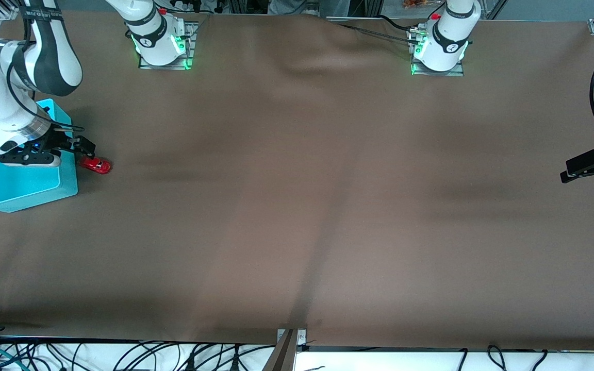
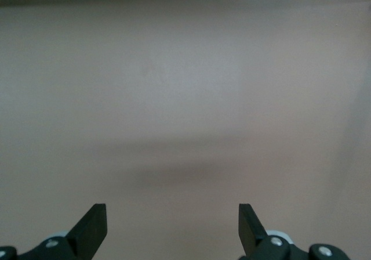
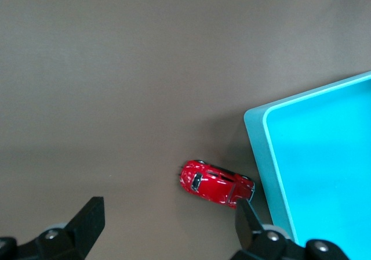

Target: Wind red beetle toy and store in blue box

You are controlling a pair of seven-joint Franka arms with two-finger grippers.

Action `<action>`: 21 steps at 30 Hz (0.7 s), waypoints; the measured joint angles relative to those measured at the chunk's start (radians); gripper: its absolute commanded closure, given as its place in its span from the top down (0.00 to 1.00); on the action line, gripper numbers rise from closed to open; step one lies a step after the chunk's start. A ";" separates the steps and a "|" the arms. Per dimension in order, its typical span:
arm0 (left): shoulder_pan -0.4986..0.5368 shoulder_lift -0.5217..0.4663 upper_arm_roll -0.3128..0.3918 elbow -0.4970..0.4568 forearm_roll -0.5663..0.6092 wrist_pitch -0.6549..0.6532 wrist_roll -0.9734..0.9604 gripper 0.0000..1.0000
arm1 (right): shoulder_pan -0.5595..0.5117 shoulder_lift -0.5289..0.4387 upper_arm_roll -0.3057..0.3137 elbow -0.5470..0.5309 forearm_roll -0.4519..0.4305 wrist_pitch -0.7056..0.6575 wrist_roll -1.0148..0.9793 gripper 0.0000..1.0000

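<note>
A wide table covered in plain brown cloth (image 1: 297,206) fills the scene, with cables trailing along the edge nearest the front camera and the two arm bases standing along the opposite edge.

The right gripper (image 1: 84,147) hangs low at the right arm's end of the table, its wrist over the wall of the blue box (image 1: 23,188) and its black fingers pointing out past that wall toward the red beetle toy (image 1: 96,165). Its jaws are spread wide and grasp nothing. In the right wrist view the two fingertips (image 3: 87,216) frame bare cloth, and the toy (image 3: 215,183) lies close to one of them, near the box wall (image 3: 261,155); whether the finger touches the toy cannot be told.

The toy sits on its wheels on the cloth, just beside the box's outer wall, on the side that faces the middle of the table. It stands at a slant to the wall, one end nearly against it. The box rests flat, its bright cyan floor showing nothing in the part that is visible; much of it is covered by the right arm in the front view.

The left gripper (image 1: 593,167) waits well apart, over the left arm's end of the table, jaws likewise released and empty. The left wrist view shows its fingertips (image 2: 93,225) above bare brown cloth.
</note>
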 measured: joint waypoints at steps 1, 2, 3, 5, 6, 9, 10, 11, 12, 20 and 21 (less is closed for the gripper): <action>0.000 0.000 0.001 0.000 0.000 0.000 0.000 1.00 | 0.000 0.001 -0.005 -0.012 0.000 0.018 0.000 1.00; 0.000 0.000 0.002 0.000 0.000 0.000 0.000 1.00 | 0.000 0.002 -0.010 -0.021 0.000 0.033 0.002 1.00; 0.000 0.000 0.003 0.000 0.000 0.000 0.000 1.00 | 0.000 0.002 -0.015 -0.029 0.000 0.044 0.008 1.00; 0.000 0.000 0.004 0.000 0.000 -0.001 0.000 1.00 | 0.000 0.004 -0.022 -0.038 0.000 0.057 0.034 1.00; 0.000 0.000 0.005 0.000 0.000 -0.001 0.000 1.00 | 0.000 0.005 -0.024 -0.041 0.000 0.061 0.050 1.00; -0.001 0.000 0.005 0.000 0.000 -0.001 0.000 1.00 | 0.000 0.008 -0.027 -0.044 0.000 0.069 0.106 1.00; -0.001 0.000 0.005 0.000 0.000 -0.001 0.000 1.00 | 0.000 0.009 -0.027 -0.044 0.000 0.070 0.124 1.00; -0.001 0.000 0.004 0.000 0.000 -0.001 0.000 1.00 | 0.000 0.009 -0.027 -0.044 0.000 0.070 0.143 1.00; -0.002 0.000 0.004 0.000 0.000 -0.001 0.000 1.00 | 0.000 0.011 -0.027 -0.045 0.000 0.070 0.164 1.00; -0.003 0.000 0.003 0.000 0.000 -0.001 0.000 1.00 | 0.000 0.033 -0.033 -0.055 0.001 0.067 0.426 1.00; -0.003 0.000 0.002 0.000 0.000 -0.001 0.000 1.00 | 0.000 0.036 -0.035 -0.056 0.001 0.067 0.456 1.00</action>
